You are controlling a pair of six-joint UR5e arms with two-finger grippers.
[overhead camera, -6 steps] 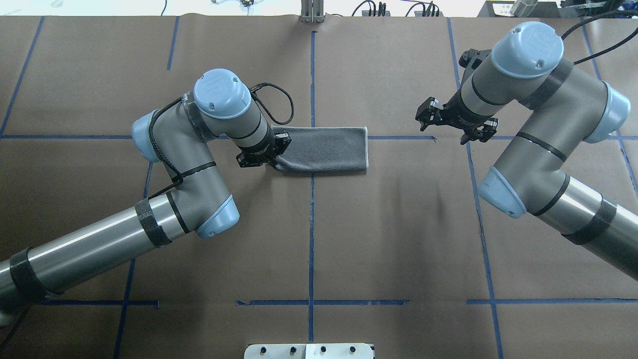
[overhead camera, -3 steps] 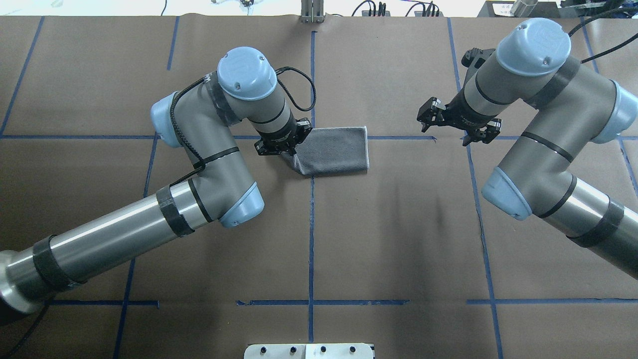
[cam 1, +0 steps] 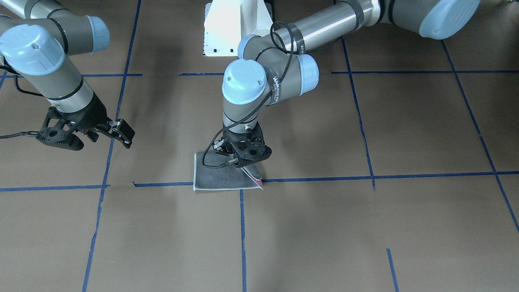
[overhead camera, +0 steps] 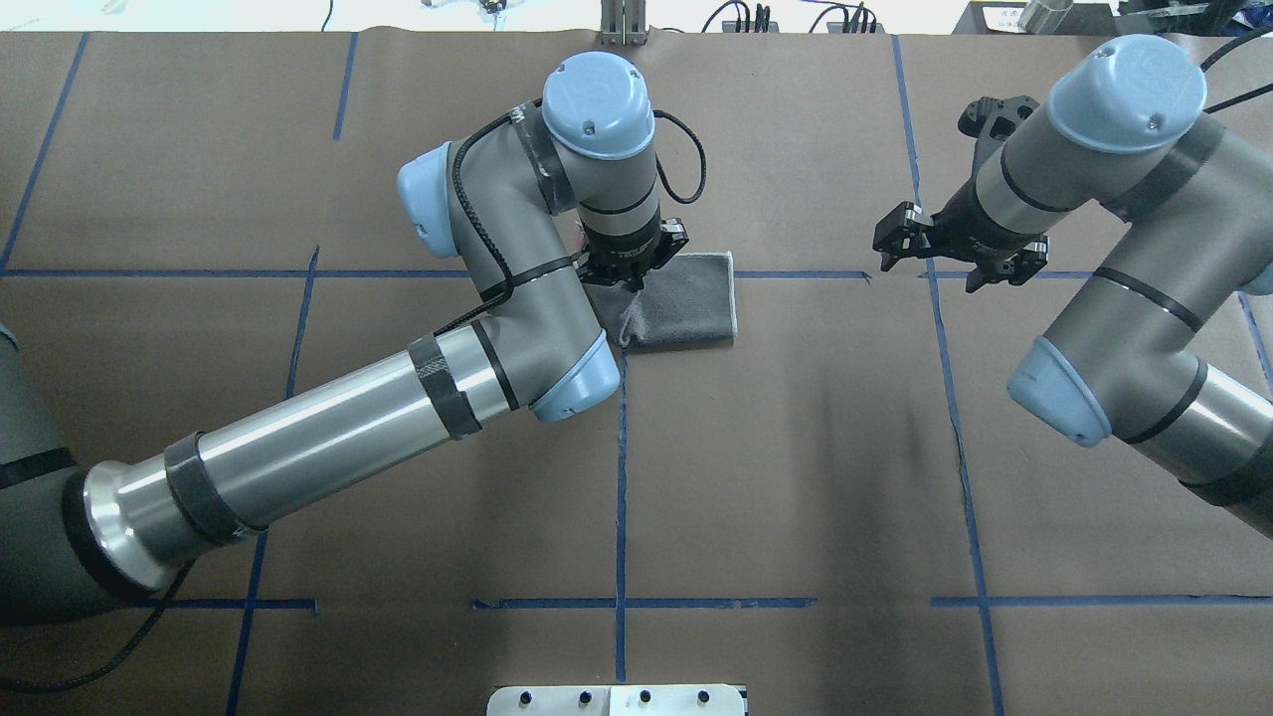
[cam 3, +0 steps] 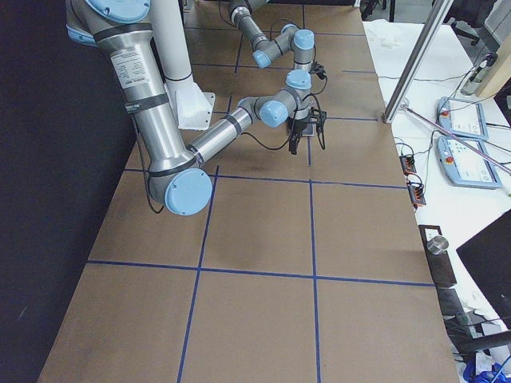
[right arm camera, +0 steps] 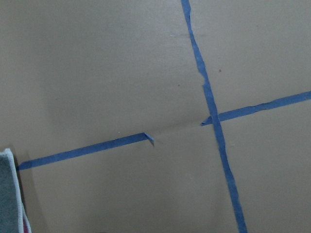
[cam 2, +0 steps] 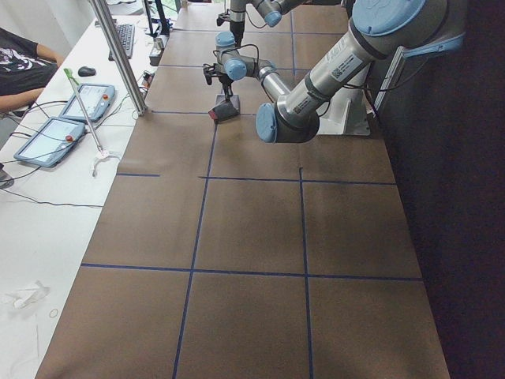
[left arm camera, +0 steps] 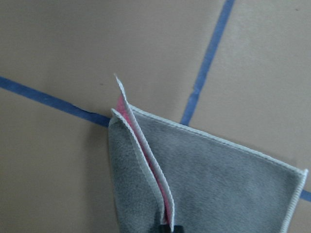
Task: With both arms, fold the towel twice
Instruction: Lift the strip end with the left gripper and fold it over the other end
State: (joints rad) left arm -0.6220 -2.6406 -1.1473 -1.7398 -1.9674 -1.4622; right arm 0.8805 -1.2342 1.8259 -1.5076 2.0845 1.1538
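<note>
The towel [overhead camera: 686, 303] lies grey face up near the table's middle, partly doubled over, with a pale stitched border. My left gripper [overhead camera: 625, 281] is shut on the towel's lifted left edge and holds it above the flat part. The left wrist view shows that raised edge of the towel [left arm camera: 218, 179] with a strip of pink-red between the layers. From the front, the left gripper [cam 1: 243, 162] stands over the towel [cam 1: 215, 178], where a pink corner peeks out. My right gripper [overhead camera: 953, 261] hangs open and holds nothing, well to the right of the towel, whose corner [right arm camera: 8, 194] just shows in its wrist view.
Blue tape lines [overhead camera: 622, 477] grid the brown table cover. The white pedestal base [cam 1: 227, 28] stands at the robot's side. Beyond the far edge, a side bench carries tablets [cam 2: 79, 103], a metal post [cam 2: 118, 55], and a person's arm [cam 2: 24, 55].
My left gripper has carried the towel's left end to the right, over the rest, so the visible towel is shorter. The right arm drifted slightly right, still open.
</note>
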